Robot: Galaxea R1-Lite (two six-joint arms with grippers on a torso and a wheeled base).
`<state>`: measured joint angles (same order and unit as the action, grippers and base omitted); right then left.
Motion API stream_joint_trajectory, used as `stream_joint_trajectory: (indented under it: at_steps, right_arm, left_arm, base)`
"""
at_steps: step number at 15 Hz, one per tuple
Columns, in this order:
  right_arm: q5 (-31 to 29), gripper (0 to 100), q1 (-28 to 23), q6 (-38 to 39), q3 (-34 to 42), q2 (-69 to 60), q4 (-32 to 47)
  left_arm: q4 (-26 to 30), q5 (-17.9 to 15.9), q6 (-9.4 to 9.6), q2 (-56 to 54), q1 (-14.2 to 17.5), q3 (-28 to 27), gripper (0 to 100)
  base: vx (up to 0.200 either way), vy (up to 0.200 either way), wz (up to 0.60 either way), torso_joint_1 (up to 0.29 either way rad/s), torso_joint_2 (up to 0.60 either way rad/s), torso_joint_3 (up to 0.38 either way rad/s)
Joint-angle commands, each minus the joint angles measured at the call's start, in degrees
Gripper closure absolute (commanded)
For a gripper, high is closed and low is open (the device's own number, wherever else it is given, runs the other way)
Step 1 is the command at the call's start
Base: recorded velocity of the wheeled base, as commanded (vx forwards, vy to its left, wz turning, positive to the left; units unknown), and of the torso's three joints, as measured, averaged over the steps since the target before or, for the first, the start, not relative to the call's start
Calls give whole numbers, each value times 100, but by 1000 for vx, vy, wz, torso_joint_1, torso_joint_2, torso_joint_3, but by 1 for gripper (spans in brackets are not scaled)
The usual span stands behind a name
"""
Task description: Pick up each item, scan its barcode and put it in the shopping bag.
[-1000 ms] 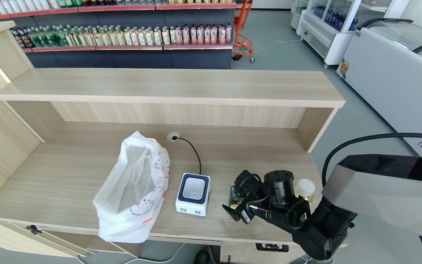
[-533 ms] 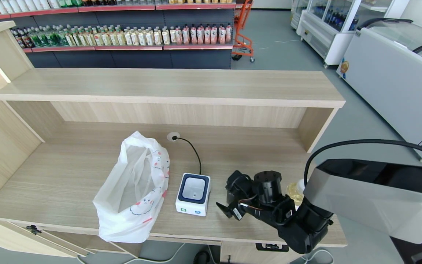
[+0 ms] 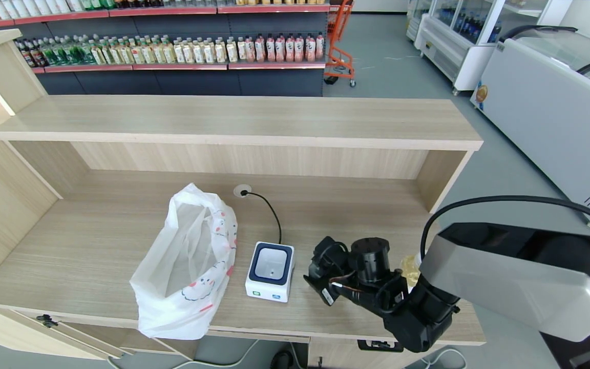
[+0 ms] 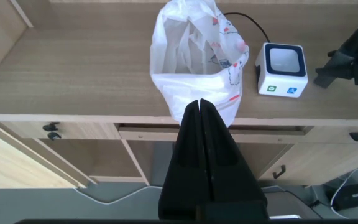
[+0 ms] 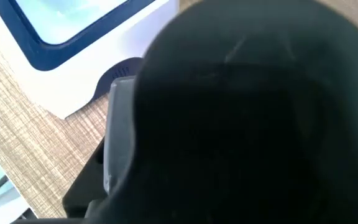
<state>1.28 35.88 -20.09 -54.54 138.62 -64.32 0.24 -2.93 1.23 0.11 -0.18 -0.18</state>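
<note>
A white plastic shopping bag [image 3: 185,266] stands open on the wooden counter [image 3: 95,241], with the white and blue barcode scanner [image 3: 270,270] just to its right. My right gripper [image 3: 324,279] hovers close to the scanner's right side, shut on a small dark container [image 5: 247,118]. That container hides most of the right wrist view, where a corner of the scanner [image 5: 86,50] shows. A yellowish bottle [image 3: 408,266] stands behind the right arm, mostly hidden. My left gripper [image 4: 199,109] is shut and empty, in front of the counter's edge below the bag [image 4: 194,62].
The scanner's black cable [image 3: 269,210] runs back to a grommet in the counter. A raised wooden ledge [image 3: 233,120] walls the back and sides. Bare counter lies left of the bag. Shop shelves and freezers stand beyond.
My right arm has moved left towards the scanner, and its gripper has closed on the dark container. The yellowish bottle is now more hidden behind the arm. The left gripper, bag and scanner are unmoved.
</note>
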Motion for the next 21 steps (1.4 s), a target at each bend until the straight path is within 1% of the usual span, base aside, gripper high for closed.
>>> stream_joint_trajectory:
  at_steps: [1, 6, 7, 9, 11, 15, 17, 19, 20, 21]
  right_arm:
    - [13, 100, -19, 172, 40, -309, -11]
    - [13, 100, 33, 972, -13, -863, 33]
    - [153, 100, 33, 1297, -92, -1056, 51]
    - [434, 100, -2, 1605, -259, -1285, 104]
    - [426, 100, -151, 1974, -268, -1513, 446]
    - [452, 100, -424, 2044, -338, -1619, 490]
    - [470, 100, -538, 2334, -364, -1838, 508]
    - [478, 100, -582, 2396, -373, -1900, 508]
    - [645, 100, -819, 2519, -408, -2225, 640]
    - [935, 100, -969, 2633, -566, -2612, 666]
  left_arm:
    - [2, -6, 0, -2, 1, 1, 100]
    - [2, 3, 0, -2, 1, 1, 100]
    - [2, 3, 0, -2, 1, 1, 100]
    - [2, 3, 0, -2, 1, 1, 100]
    - [2, -6, 0, -2, 1, 1, 100]
    - [2, 3, 0, -2, 1, 1, 100]
    - [2, 3, 0, -2, 1, 1, 100]
    - [2, 3, 0, -2, 1, 1, 100]
    - [2, 3, 0, -2, 1, 1, 100]
    - [2, 3, 0, -2, 1, 1, 100]
  base:
    - [0, 0, 0, 0, 0, 0]
    - [0, 0, 0, 0, 0, 0]
    - [0, 0, 0, 0, 0, 0]
    - [0, 0, 0, 0, 0, 0]
    - [0, 0, 0, 0, 0, 0]
    - [0, 0, 0, 0, 0, 0]
    - [0, 0, 0, 0, 0, 0]
    - [0, 0, 0, 0, 0, 0]
    - [0, 0, 0, 0, 0, 0]
    - [0, 0, 0, 0, 0, 0]
